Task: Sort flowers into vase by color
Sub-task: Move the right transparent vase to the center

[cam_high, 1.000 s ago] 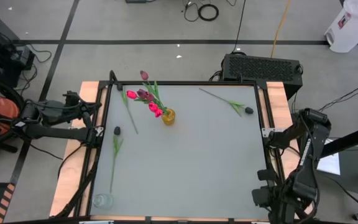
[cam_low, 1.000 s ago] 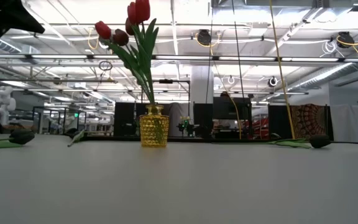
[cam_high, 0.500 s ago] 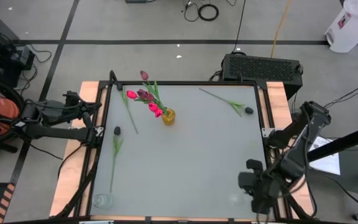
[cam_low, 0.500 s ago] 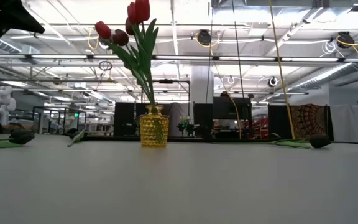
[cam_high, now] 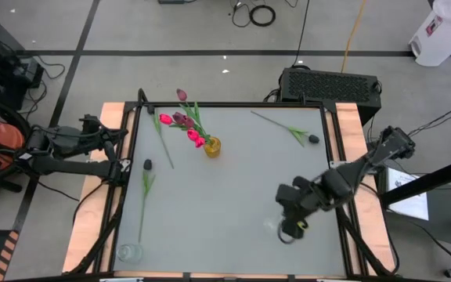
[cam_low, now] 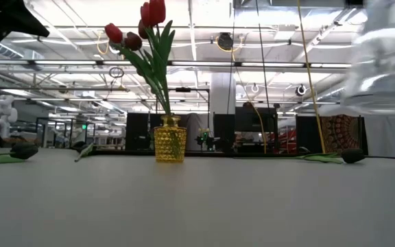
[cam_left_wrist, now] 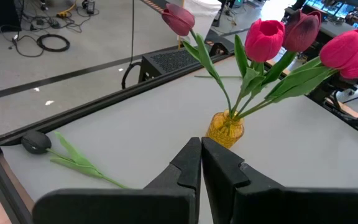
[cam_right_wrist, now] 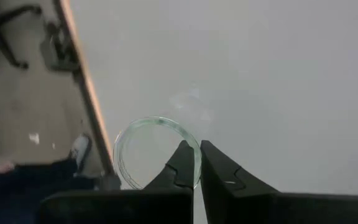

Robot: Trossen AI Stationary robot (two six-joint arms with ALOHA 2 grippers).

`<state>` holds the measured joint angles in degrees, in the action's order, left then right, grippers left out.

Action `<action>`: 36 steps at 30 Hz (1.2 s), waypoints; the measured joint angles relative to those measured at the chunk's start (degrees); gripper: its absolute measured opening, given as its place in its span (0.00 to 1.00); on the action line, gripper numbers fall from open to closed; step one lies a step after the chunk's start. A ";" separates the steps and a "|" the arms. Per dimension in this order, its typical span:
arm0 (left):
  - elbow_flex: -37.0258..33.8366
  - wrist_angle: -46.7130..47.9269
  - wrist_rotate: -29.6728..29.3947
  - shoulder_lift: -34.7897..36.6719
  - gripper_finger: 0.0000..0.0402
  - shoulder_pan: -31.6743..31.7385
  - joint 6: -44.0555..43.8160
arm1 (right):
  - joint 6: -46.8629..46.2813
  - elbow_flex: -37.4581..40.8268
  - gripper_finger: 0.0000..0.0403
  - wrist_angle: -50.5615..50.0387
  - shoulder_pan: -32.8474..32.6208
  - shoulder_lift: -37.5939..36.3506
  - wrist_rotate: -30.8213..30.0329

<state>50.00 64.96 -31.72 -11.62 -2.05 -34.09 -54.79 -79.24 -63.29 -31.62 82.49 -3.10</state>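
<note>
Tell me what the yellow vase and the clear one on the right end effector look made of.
Yellow vase: amber glass or plastic, translucent with a bumpy, glossy surface. Clear vase: transparent glass or clear plastic; the table shows through its rim, pinched by the right end effector.

Table layout, clock directions taken from the table's centre in the high view.

The yellow vase [cam_high: 211, 146] stands toward eleven o'clock, holding several tulips [cam_high: 180, 121] whose heads lean out to ten o'clock of it. One loose tulip [cam_high: 163, 138] lies just left of the vase, another [cam_high: 144, 192] near the nine o'clock edge, a third [cam_high: 292, 130] at one o'clock. A clear glass vase [cam_high: 129, 252] sits in the seven o'clock corner. The right gripper [cam_high: 290, 229] is over the four o'clock area with a second clear vase [cam_right_wrist: 157, 152]; the left gripper [cam_left_wrist: 199, 163] waits off the nine o'clock edge.
</note>
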 joint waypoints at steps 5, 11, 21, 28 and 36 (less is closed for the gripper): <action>0.00 0.00 0.01 0.00 0.05 -0.01 0.00 | 1.70 0.00 0.00 2.03 7.71 0.00 0.06; 0.00 -0.01 0.00 0.00 0.05 0.00 0.00 | 5.43 -0.04 0.00 5.11 16.45 0.01 2.03; 0.00 -0.01 0.02 0.00 0.05 -0.02 0.00 | 12.43 -0.04 0.00 5.66 29.05 0.01 5.10; 0.00 0.01 0.02 0.00 0.05 0.00 0.00 | 14.40 -0.07 0.00 3.44 33.98 1.14 5.34; 0.00 0.00 0.01 0.00 0.05 -0.02 0.00 | 9.85 -0.07 0.00 3.52 34.63 4.03 6.29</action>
<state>50.00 64.96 -31.71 -11.62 -2.07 -34.09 -44.95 -79.31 -59.77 3.01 86.52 3.19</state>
